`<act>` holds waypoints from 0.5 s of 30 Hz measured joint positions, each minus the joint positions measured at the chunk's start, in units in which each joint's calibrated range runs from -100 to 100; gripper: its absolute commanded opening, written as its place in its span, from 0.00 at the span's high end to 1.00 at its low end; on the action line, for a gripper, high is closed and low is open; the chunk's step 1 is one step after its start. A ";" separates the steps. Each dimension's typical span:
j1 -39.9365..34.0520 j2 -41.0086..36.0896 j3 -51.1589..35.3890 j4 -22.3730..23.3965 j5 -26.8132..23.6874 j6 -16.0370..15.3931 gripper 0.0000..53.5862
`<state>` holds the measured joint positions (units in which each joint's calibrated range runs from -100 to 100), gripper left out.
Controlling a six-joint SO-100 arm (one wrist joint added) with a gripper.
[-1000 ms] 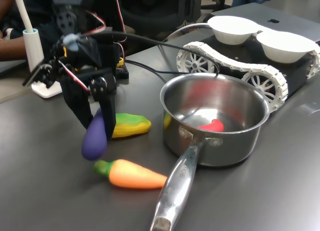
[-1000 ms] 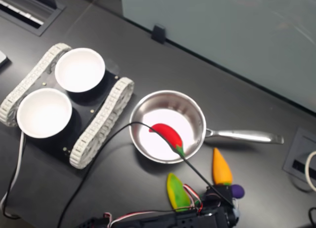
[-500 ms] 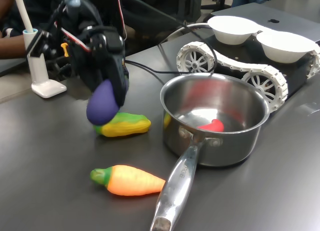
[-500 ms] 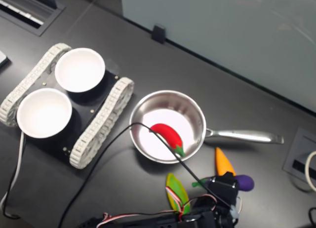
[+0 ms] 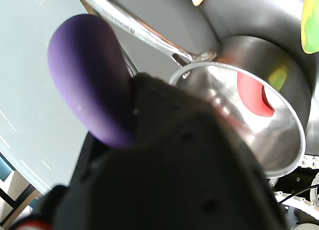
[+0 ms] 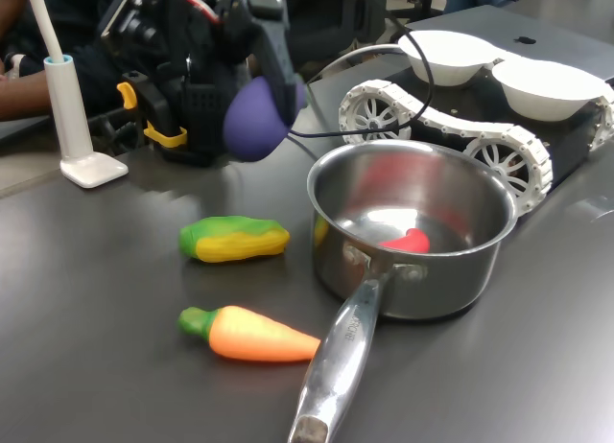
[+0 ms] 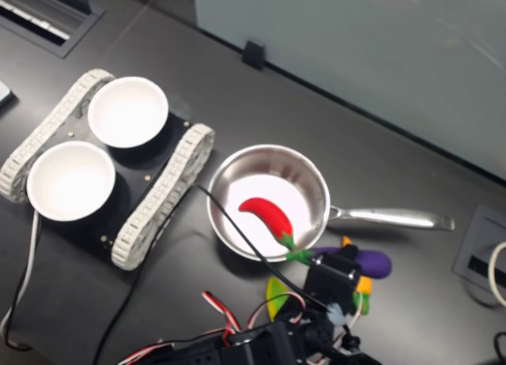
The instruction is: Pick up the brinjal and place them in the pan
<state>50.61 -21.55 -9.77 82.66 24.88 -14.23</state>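
The purple brinjal [image 6: 255,120] hangs in the air with my gripper [image 6: 267,103] shut on it, well above the table and just off the first exterior view's left of the pan's rim. In the second exterior view the brinjal [image 7: 367,261] lies level beside the pan's handle [image 7: 391,218], held by the gripper [image 7: 348,264]. The steel pan [image 6: 432,290] [image 7: 310,175] holds a red chilli toy [image 6: 407,242] [image 7: 266,215]. The wrist view shows the brinjal [image 5: 92,85] pressed against a black finger [image 5: 179,155], with the pan [image 5: 286,118] beyond.
A yellow-green corn toy [image 6: 233,240] and an orange carrot [image 6: 251,333] lie on the dark table beside the pan's handle [image 6: 338,361]. Two white bowls [image 6: 447,56] [image 7: 127,111] sit on a tracked vehicle [image 6: 499,146] behind the pan. A white stand [image 6: 72,107] is at the first exterior view's left.
My gripper has risen from just above the carrot and corn and swung toward the pan, carrying the brinjal with it. The carrot, corn and pan have stayed put.
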 measured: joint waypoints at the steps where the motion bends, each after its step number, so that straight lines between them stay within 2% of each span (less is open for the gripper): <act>1: -0.55 -0.93 0.54 0.00 -0.54 0.00 0.94; 15: -6.38 -10.52 9.77 -4.08 -5.47 0.00 0.94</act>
<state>44.22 -32.07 0.00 78.58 19.41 -14.23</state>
